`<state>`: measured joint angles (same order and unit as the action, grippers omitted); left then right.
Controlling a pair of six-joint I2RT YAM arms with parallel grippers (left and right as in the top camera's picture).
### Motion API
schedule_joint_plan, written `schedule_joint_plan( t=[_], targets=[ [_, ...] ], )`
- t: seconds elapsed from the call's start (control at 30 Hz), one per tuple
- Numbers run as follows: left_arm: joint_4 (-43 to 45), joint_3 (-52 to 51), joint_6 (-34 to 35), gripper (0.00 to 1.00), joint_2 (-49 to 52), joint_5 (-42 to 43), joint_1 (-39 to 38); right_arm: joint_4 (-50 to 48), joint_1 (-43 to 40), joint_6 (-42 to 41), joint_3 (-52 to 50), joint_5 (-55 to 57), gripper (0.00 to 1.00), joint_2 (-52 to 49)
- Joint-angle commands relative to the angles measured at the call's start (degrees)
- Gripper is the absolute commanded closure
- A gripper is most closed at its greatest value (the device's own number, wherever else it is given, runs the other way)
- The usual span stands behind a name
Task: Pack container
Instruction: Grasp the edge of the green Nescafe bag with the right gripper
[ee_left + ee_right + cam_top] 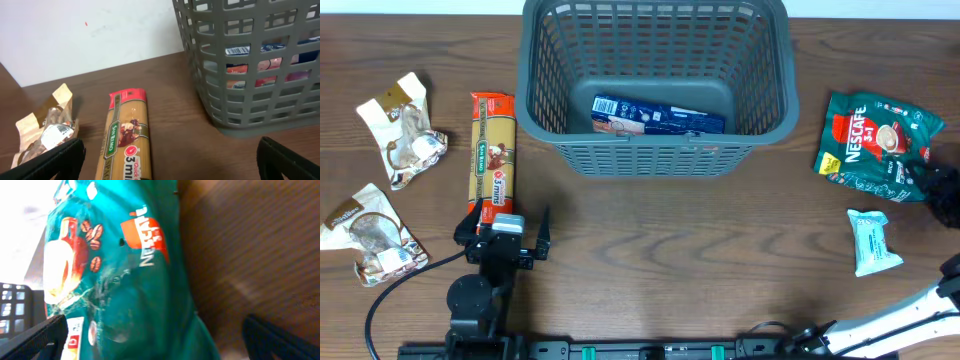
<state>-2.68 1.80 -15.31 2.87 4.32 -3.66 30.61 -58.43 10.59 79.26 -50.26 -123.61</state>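
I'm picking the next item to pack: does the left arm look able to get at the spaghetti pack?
Probably yes. The left gripper is open at the near end of the spaghetti pack, which lies flat with nothing on it or in between.

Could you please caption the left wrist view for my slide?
Open left claw at a pasta packet beside the grey basket.

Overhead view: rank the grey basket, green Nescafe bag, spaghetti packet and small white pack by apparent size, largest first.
1. Grey basket, by far.
2. Green Nescafe bag, broader.
3. Spaghetti packet, longer but narrower, near end partly covered.
4. Small white pack.
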Motion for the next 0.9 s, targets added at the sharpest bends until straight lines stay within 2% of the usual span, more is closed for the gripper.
schedule_joint_plan(
  t=[0.0,0.4,0.43,0.47,0.5,0.57,0.6,0.73,0.87],
  targets=[
    [-0.90,-1.53,-0.70,0.01,-0.39,0.63,-0.28,1.73,2.58,-2.23,-1.36,3.26,0.01,-3.96],
    [-0.90,-1.53,-0.70,0.01,-0.39,0.63,-0.28,2.60,8.55,-1.95,-1.31,2.01,0.01,-3.96],
    [-0.90,-1.53,-0.70,0.01,-0.39,0.63,-0.28,2.60,8.66,-1.75,-1.31,1.99,0.04,-3.96],
    [-0.90,-1.53,-0.70,0.01,-0.39,0.63,-0.28,2.60,8.63,-1.73,-1.31,1.99,0.11,-3.96],
    [-0.90,-1.53,-0.70,0.01,-0.39,0.63,-0.28,2.60,8.63,-1.53,-1.31,1.99,0.27,-3.96],
    [-0.90,-1.53,-0.70,0.01,-0.39,0.63,-0.28,2.69,8.46,-1.29,-1.31,2.01,0.74,-3.96],
    [-0.90,-1.53,-0.70,0.01,-0.39,0.63,-0.28,2.80,8.35,-1.29,-1.31,2.01,0.83,-3.96],
    [-0.90,-1.53,-0.70,0.01,-0.39,0.63,-0.28,3.48,8.04,-0.13,-1.31,2.03,0.99,-3.96],
    [-0.90,-1.53,-0.70,0.01,-0.39,0.63,-0.28,4.42,8.07,2.16,-1.31,2.03,0.99,-3.96]
  ],
)
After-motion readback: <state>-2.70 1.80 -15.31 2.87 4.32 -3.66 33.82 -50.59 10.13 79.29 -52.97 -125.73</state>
